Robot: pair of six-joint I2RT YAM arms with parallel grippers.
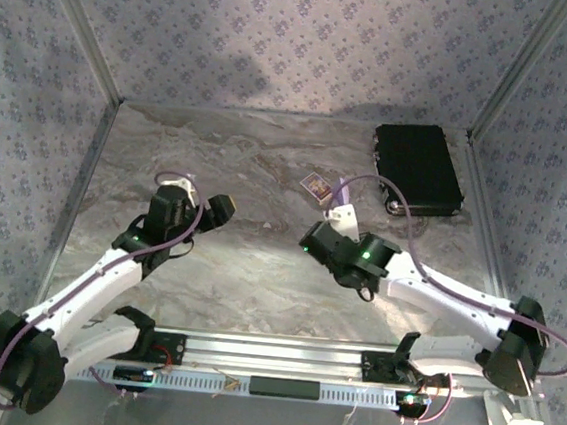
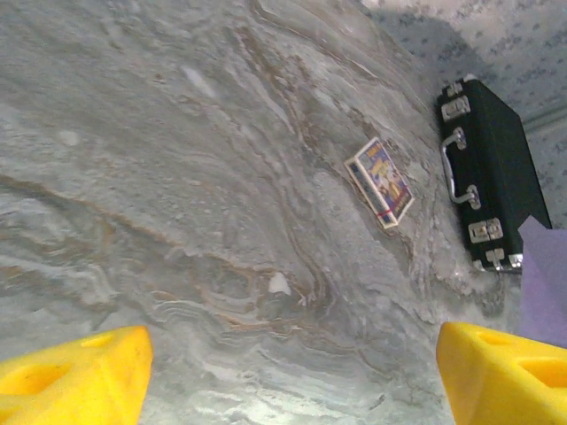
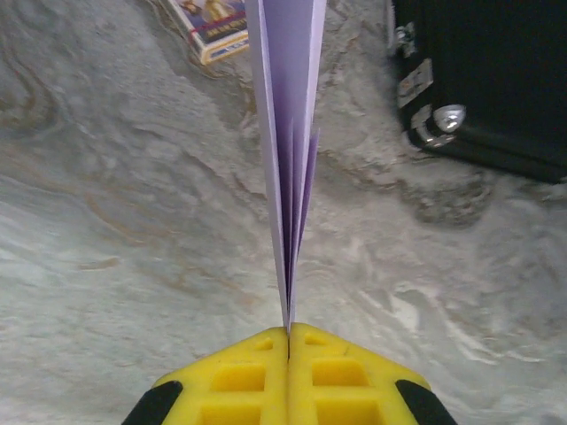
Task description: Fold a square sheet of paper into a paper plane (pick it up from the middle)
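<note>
The plane is gripped edge-on by the right gripper. The yellow fingers are clenched tight on it, with no gap seen besides the paper. Several folded lilac layers are seen fanning out from the pinch point, away from the camera. Whether the far end touches the table cannot be told.

In the right wrist view the plane is framed between the card on the left and the case on the right.

From above, the right gripper is placed right of centre at mid-depth, and pale paper is seen at its tip, pointed toward the far side.

The left gripper is released. Its fingers are spread wide, nothing is held, and bare marble is seen in the gap. A lilac piece of the plane is caught at the right edge of the left wrist view, just below the case corner in the picture.

From above, the left gripper is placed left of centre, turned toward the right gripper and well apart from it.

The card is laid flat on the table, far of both grippers, left of the case and not touching it. The case is black, closed, fitted with metal latches and a handle, and set at the far right of the table.
</note>
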